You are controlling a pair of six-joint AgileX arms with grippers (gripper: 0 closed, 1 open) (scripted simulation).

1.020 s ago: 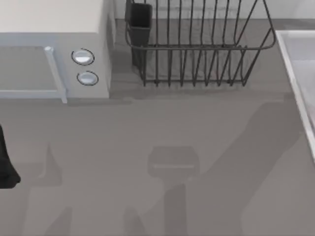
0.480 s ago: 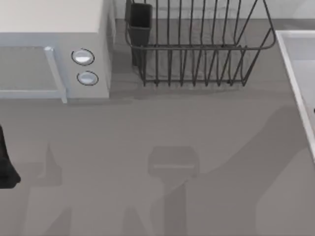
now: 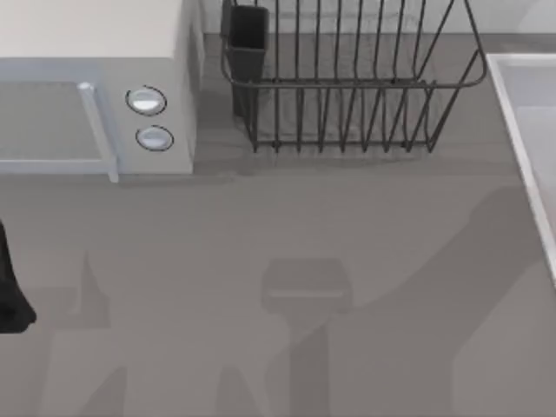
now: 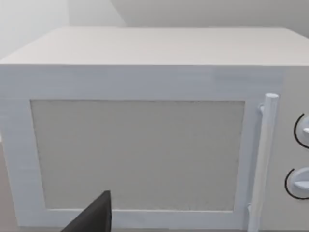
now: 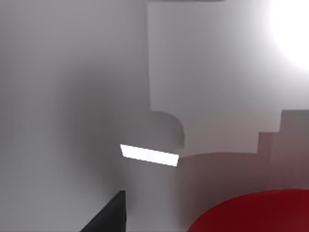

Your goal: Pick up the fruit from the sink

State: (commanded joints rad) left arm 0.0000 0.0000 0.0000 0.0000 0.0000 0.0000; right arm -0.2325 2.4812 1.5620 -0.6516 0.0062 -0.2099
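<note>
Since half a second ago a small dark tip at the right edge of the top view, over the sink, has gone out of sight; a second ago a faint dark-reddish mark showed there. The broad arm shadow on the counter near the sink has kept its place over the last half second, and the rest of the scene is unchanged.

My left arm (image 3: 12, 295) is parked at the left edge of the flat grey table (image 3: 287, 226), a dark shape low beside the boxy white microwave (image 3: 95, 87). Its wrist camera faces the microwave's door, with one dark finger (image 4: 94, 217) of the left gripper just in front; whether that gripper is wide or narrow cannot be told.

The middle of the table lies open, bounded at the back by the microwave and the dark wire dish rack (image 3: 347, 87), and at the right by the pale raised rim of the light grey-white rectangular sink (image 3: 521, 148).

The right wrist view looks into the pale basin at close range. One dark finger (image 5: 108, 215) of the right gripper sits near the small, glossy bright-red round fruit (image 5: 251, 212), which lies in the sink close beside it. Contact and finger spread cannot be told.
</note>
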